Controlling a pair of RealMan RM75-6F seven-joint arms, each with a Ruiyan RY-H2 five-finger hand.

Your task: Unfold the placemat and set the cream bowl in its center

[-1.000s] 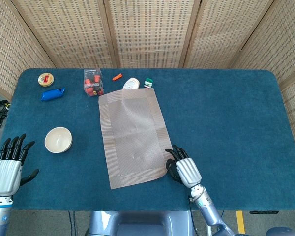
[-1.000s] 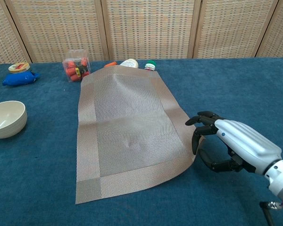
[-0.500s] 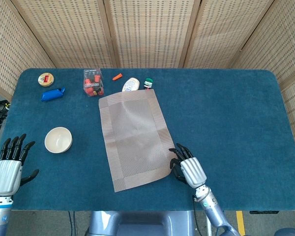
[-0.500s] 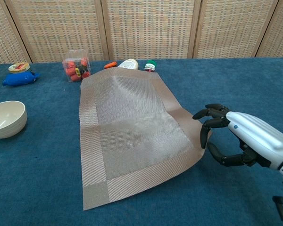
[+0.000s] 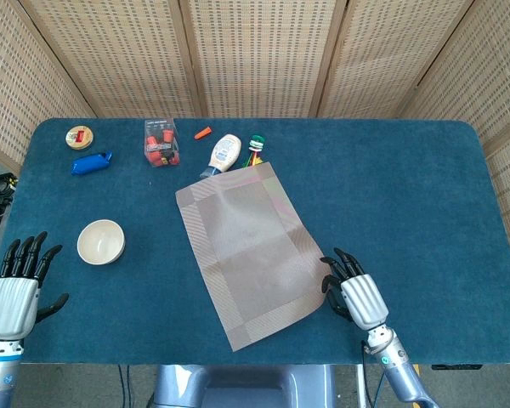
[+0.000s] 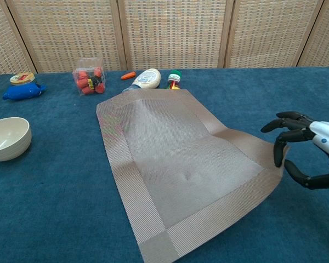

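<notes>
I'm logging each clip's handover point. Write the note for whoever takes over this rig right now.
Right hand: pinching the near right corner of the beige woven placemat, fingers curled around its edge.
Left hand: holds nothing, fingers apart, at the table's near left edge.
Placemat: opened to a single layer on the blue table, lying skewed, far end beside the squeeze bottle; the pinched corner is slightly lifted.
Cream bowl: upright on the table left of the placemat, apart from it.
Done: unfolding, apparently.
Left: let go of the corner, straighten the mat if wanted, set the bowl in its centre.
</notes>
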